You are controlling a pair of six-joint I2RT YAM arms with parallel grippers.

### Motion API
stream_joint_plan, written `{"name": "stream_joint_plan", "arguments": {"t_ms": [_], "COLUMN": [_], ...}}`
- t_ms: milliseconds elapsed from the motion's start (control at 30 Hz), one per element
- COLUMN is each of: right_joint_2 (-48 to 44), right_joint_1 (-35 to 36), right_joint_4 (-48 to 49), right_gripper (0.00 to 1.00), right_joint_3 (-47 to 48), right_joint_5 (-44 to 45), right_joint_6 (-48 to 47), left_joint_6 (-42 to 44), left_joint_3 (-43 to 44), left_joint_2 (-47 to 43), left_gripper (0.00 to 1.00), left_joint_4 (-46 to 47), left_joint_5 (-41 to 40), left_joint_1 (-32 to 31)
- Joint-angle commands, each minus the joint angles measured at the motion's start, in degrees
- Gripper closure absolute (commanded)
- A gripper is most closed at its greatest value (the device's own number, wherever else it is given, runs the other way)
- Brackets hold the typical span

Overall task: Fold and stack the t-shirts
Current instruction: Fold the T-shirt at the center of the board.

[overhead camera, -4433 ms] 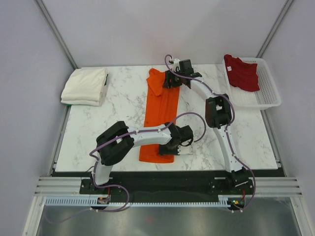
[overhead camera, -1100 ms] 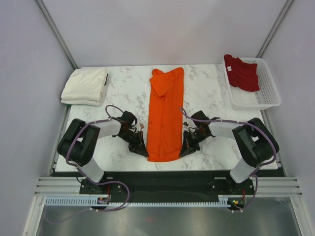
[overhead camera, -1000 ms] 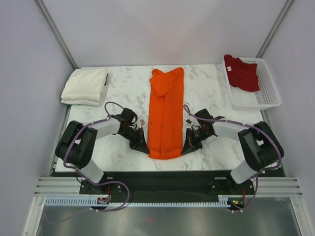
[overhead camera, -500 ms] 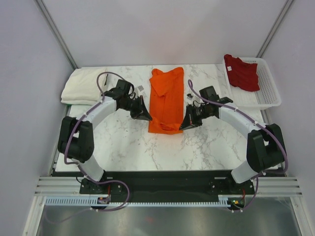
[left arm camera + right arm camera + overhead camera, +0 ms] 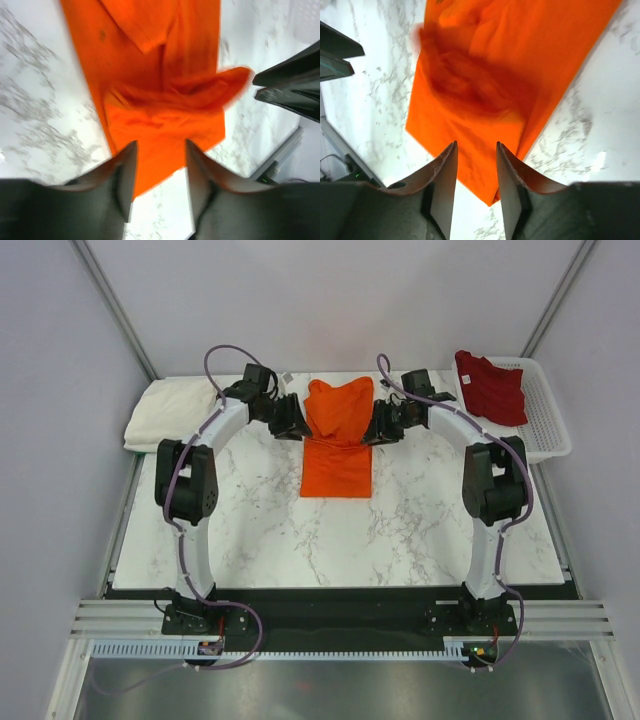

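The bright orange t-shirt lies at the far middle of the table, its near end folded up over its middle, the top layer still rumpled and blurred. My left gripper is at the shirt's left edge, open and empty. My right gripper is at its right edge, open and empty. The cream-white t-shirt lies folded at the far left. The dark red t-shirt lies crumpled in the basket.
The white mesh basket stands at the far right. Both arms stretch to the far edge. The marble table shows bare between the shirt and the arm bases. The opposite gripper's fingers show at the edge of the left wrist view.
Both grippers carried the orange shirt's near hem from the near edge to the shirt's middle, folding up about its near third, and their jaws now stand open.
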Motion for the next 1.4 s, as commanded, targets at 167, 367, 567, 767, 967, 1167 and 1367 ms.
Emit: {"name": "stream_joint_plan", "arguments": {"t_ms": [167, 367, 567, 767, 967, 1167, 1367], "right_joint_2": [-9.0, -13.1, -10.1, -6.6, -3.9, -2.6, -1.7], "right_joint_1": [-1.0, -1.0, -0.7, 0.3, 0.7, 0.9, 1.4], "right_joint_4": [1.7, 3.2, 4.7, 6.4, 6.7, 7.1, 8.3], "right_gripper": [0.5, 0.48, 0.47, 0.46, 0.47, 0.49, 0.67], "right_joint_3": [-8.4, -24.3, -26.5, -25.8, -24.8, -23.6, -24.0], "right_joint_5": [0.2, -4.1, -5.5, -5.1, -4.9, -4.4, -4.5], "right_joint_6": [-0.4, 2.4, 4.2, 5.6, 6.0, 6.5, 7.1], "left_joint_6": [8.2, 5.1, 3.0, 0.2, -0.3, -1.3, -2.1], "left_joint_3": [5.4, -10.6, -20.7, -23.5, -22.5, -22.5, -20.9], "left_joint_2": [-2.8, -7.0, -7.4, -5.4, -2.3, -0.6, 1.6], "left_gripper": [0.31, 0.35, 0.35, 0.37, 0.48, 0.51, 0.7], "left_joint_4": [-0.3, -3.5, -3.2, -0.9, -0.3, 0.3, 1.9], "left_joint_5": [-10.7, 1.7, 5.3, 7.1, 8.4, 9.1, 10.5], "left_joint_1": [0.5, 1.3, 1.3, 1.2, 1.1, 0.7, -0.1]}}
